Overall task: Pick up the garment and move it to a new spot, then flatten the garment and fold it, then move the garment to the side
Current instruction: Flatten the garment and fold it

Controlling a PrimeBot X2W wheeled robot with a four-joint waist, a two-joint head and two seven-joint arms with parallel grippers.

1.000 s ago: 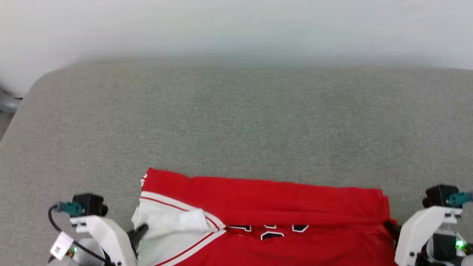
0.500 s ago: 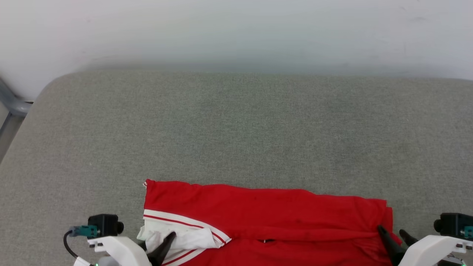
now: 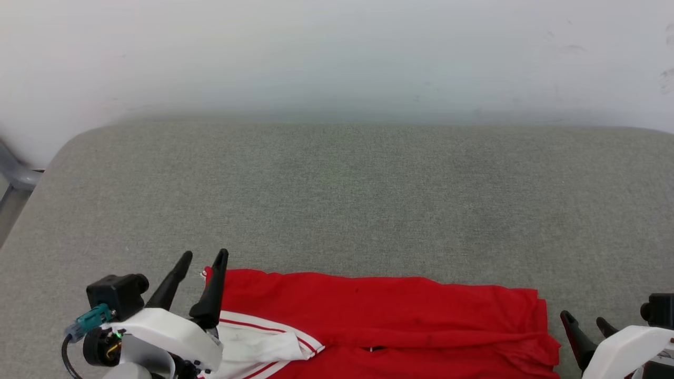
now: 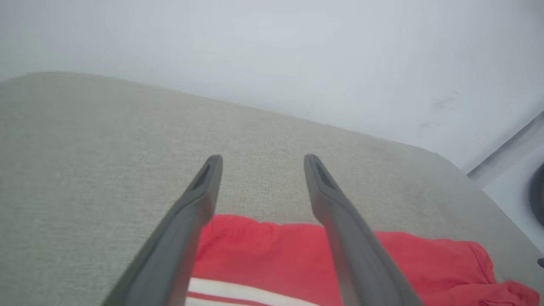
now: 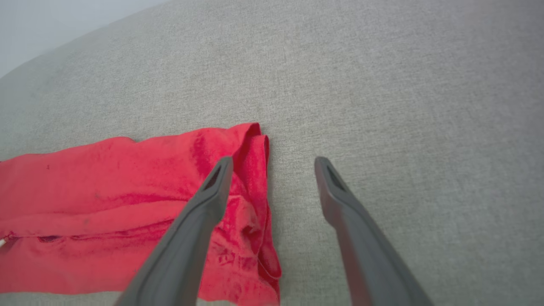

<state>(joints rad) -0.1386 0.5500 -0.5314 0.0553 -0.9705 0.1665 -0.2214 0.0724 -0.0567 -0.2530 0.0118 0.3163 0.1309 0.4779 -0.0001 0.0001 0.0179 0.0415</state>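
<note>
- Head view shows the garment [image 3: 379, 316] lying as a folded red band at the near edge of the padded surface [image 3: 337, 200], between the two grippers; its near part runs out of frame
- left gripper [image 3: 205, 254] is spread wide and holds nothing; its fingers rise over the garment's far left corner; whether they touch the cloth cannot be told
- right gripper [image 3: 582, 317] is likewise wide apart and empty, just beside the garment's right end; in the right wrist view one finger crosses the bunched end and the other lies over bare surface
- risk: the right end is rumpled into loose layers; a pinch that catches only the top layer would likely peel the fold open when the garment is moved aside
- risk: the white sleeve [image 3: 258, 342] sticks out at the left end; it could drag or flop loose and spoil the edge
- risk: the surface looks coarse and grippy; sliding rather than lifting may bunch the soft knit; uneven pulls by the two arms would skew the band
- materials: thin, limp red jersey with soft creases along its length; sleeve white with red-and-white striped trim; surface a grey-green woven fabric with a rounded corner; fingers long, dark, tapering, matte; wall [image 3: 337, 52] behind plain and pale
</note>
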